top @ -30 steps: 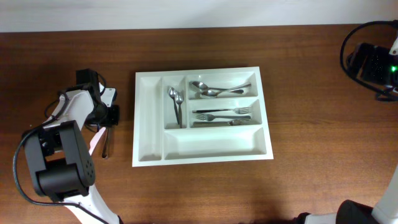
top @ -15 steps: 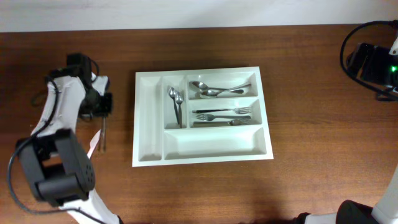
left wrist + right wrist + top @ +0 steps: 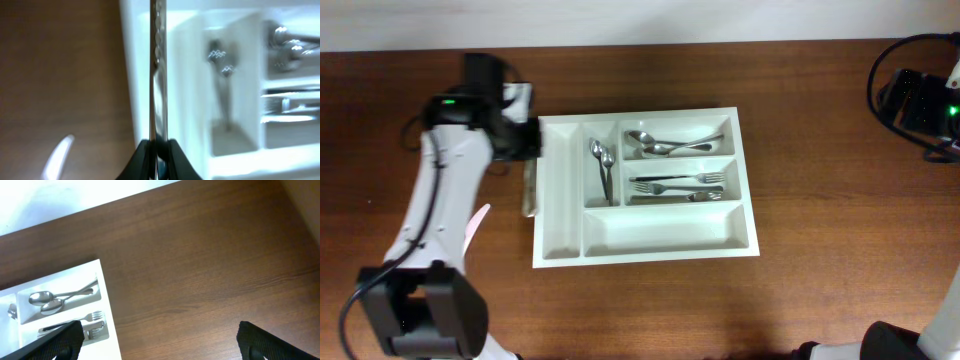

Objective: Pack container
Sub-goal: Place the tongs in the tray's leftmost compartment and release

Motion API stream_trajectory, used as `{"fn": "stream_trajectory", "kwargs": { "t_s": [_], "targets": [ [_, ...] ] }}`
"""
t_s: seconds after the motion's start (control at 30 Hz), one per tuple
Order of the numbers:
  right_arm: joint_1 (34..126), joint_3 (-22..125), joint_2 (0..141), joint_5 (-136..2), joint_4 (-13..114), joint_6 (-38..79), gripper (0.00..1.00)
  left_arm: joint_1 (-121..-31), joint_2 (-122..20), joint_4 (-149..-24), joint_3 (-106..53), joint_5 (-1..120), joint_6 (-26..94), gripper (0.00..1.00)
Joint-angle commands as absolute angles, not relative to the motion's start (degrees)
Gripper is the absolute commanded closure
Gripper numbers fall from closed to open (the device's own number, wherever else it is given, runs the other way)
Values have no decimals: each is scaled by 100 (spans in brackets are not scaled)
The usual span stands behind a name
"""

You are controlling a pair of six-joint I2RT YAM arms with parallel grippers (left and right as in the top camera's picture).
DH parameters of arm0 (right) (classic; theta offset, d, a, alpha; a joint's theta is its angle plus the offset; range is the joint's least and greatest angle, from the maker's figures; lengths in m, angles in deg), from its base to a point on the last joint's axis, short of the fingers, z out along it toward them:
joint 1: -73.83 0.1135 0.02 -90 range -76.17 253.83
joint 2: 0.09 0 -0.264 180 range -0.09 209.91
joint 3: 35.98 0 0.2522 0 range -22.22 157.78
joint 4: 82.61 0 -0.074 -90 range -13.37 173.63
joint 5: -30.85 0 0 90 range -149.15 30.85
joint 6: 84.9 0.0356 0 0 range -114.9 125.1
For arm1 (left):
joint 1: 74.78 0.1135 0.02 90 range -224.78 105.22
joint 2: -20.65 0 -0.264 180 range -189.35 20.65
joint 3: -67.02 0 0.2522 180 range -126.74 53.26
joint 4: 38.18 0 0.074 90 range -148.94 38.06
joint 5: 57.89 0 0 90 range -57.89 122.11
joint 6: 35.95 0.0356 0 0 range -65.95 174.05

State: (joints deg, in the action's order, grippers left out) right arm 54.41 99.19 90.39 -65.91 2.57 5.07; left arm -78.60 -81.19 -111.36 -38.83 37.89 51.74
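The container (image 3: 560, 252) is a large white cutlery tray at the table's middle. Its second narrow compartment holds two spoons (image 3: 603, 160). The top wide compartment holds spoons (image 3: 665, 145) and the middle one forks (image 3: 682, 183). My left gripper (image 3: 527, 148) is shut on a metal knife (image 3: 530, 190) that hangs just outside the tray's left rim. In the left wrist view the fingers (image 3: 159, 150) pinch the knife (image 3: 156, 55) edge-on, over the tray's left rim (image 3: 135, 75). My right gripper (image 3: 165, 347) is wide open and empty, over bare wood to the right of the tray (image 3: 107, 345).
A small pale pink strip (image 3: 475, 222) lies on the wood left of the tray and also shows in the left wrist view (image 3: 57, 157). The right arm's base and cables (image 3: 918, 100) sit at the far right. The tray's leftmost narrow and bottom wide compartments hold nothing.
My left gripper has lifted the knife off the table at the left and carried it up and right to the tray's left rim. The right arm has not moved.
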Motion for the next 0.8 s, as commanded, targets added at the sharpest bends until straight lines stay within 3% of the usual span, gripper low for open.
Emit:
{"fn": "stream_trajectory", "kwargs": {
  "t_s": [0.0, 0.33, 0.4, 0.5, 0.6, 0.7, 0.73, 0.77],
  "targets": [
    [5426, 9971, 8965, -6622, 253, 492, 1, -8308, -8384, -11007, -3811, 3520, 4689, 98],
    [5426, 9971, 8965, -6622, 253, 492, 1, -8668, -9291, -10963, -3789, 3006, 4272, 98],
    [5426, 9971, 8965, -6622, 253, 492, 1, -8668, -9428, -11014, -3789, 2903, 4274, 93],
    [5426, 9971, 8965, -6622, 253, 492, 1, -8662, -9474, -11066, -3789, 2847, 4283, 74],
    [5426, 9971, 8965, -6622, 253, 492, 1, -8662, -9400, -11241, -3925, 2774, 4481, 46],
    [5426, 9971, 8965, -6622, 253, 492, 1, -8662, -9245, -11940, -4445, 2774, 4829, 8],
    [5426, 9971, 8965, -6622, 253, 492, 1, -8662, -9205, -12150, -4637, 2772, 4993, 0],
    [5426, 9971, 8962, -6622, 253, 492, 1, -8662, -9157, -12426, -4904, 2768, 5236, 1]
  ]
}}
